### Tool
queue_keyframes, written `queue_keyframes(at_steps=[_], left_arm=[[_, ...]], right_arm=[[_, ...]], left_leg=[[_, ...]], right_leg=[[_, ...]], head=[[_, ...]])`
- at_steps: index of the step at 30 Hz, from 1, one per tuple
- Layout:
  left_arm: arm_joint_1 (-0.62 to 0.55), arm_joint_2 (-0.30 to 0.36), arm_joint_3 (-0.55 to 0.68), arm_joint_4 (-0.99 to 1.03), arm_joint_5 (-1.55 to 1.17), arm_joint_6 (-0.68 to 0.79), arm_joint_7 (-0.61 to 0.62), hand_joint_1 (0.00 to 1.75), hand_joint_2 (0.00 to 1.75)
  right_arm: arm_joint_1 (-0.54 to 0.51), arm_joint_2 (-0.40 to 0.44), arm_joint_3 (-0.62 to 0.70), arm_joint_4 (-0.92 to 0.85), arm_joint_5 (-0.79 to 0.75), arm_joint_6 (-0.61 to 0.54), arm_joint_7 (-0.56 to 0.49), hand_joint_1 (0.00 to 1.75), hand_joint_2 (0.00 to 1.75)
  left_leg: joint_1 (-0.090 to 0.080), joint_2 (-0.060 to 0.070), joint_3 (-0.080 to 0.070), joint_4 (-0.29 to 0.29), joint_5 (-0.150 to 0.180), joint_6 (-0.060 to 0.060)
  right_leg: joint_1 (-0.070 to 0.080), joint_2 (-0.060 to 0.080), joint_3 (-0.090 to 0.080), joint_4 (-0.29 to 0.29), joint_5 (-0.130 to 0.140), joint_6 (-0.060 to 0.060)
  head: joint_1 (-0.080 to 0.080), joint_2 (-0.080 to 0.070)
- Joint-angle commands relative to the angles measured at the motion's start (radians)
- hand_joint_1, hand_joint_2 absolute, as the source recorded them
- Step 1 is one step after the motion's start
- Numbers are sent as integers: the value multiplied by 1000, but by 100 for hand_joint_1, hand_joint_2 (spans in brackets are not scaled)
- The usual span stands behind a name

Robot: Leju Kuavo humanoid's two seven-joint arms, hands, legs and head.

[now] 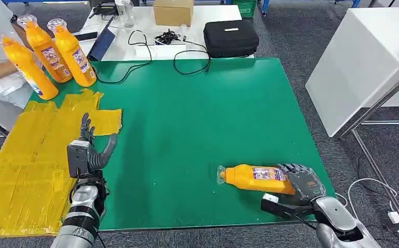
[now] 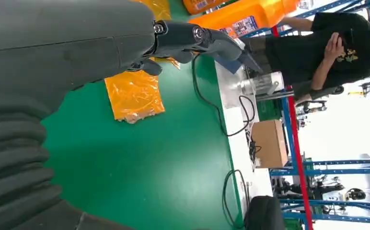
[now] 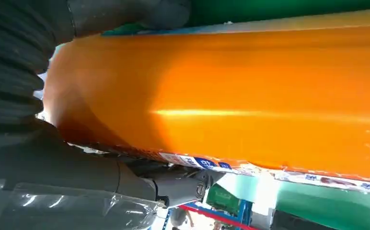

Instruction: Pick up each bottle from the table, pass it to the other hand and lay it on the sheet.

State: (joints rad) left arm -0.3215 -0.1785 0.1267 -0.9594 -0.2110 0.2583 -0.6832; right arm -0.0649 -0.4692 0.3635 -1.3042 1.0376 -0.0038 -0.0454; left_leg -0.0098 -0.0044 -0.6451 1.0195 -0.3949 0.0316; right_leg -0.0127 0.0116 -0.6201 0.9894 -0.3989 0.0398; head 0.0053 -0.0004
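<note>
Bottle (image 1: 254, 178) lies gripped by the right hand (image 1: 302, 182); left hand (image 1: 91, 150) empty, fingers spread. You risk slipping if lifted by its base.

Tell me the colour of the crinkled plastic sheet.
Yellow crinkled plastic sheet, clearest in the head view.

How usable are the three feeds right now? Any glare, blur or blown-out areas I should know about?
Head view: even light, sharp; the bottle in the right hand is clear. Left wrist view: left hand close and dark, the background beyond the white table washed out bright. Right wrist view: the bottle sits too close, soft, with a streak of glare along it.
</note>
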Motion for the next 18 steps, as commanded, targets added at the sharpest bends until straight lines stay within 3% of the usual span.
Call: queue_keyframes(at_steps=[1, 8, 11, 18], left_arm=[[-55, -11, 1, 89, 4, -14, -8, 0, 175], [-6, -32, -39, -16, -4, -51, 55, 0, 175], [30, -40, -124, -97, 6, -167, 170, 0, 175], [36, -40, -131, -111, 5, -163, 181, 0, 175]], right_arm=[[-65, 52, 3, 164, -70, 38, -45, 175, 175], [-136, 279, -50, 202, -81, -142, -35, 175, 175], [-114, 389, -144, 133, -144, -246, -67, 175, 175], [-110, 383, -149, 122, -143, -249, -68, 175, 175]], left_leg=[[2, -2, 3, -1, -1, -2], [3, 5, 5, -1, -1, -4], [3, 4, 5, -1, -1, -3], [3, 0, -1, 0, 0, -1]], right_leg=[[2, -3, 4, -2, 0, -1], [4, 3, 6, -4, 2, -3], [3, 2, 4, -2, 2, -3], [3, 0, 0, 0, 0, -3]], head=[[0, 0], [1, 0], [0, 0], [1, 0]])
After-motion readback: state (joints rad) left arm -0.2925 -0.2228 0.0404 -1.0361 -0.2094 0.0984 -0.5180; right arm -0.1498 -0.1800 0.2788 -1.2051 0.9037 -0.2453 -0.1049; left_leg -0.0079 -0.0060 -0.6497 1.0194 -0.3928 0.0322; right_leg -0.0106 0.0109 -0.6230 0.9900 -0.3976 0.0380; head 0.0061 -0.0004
